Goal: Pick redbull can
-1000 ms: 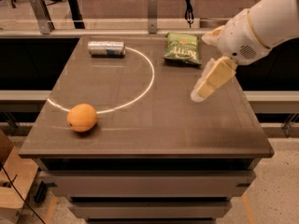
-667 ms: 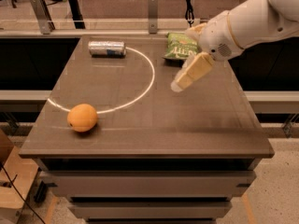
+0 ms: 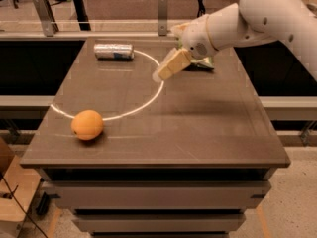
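The redbull can (image 3: 114, 51), slim and silver with a blue patch, lies on its side at the far left of the table (image 3: 198, 123). My gripper (image 3: 159, 76) hangs above the table's far middle, to the right of the can and apart from it, pointing down and left. It holds nothing that I can see.
An orange (image 3: 87, 124) sits near the front left, on a white curved line. A green crisp bag (image 3: 204, 63) lies at the far right, mostly hidden behind my arm. A rail runs behind the table's far edge.
My arm and gripper have swung left across the table, from the right side toward the far middle, closer to the can. The can, orange and bag have not moved.
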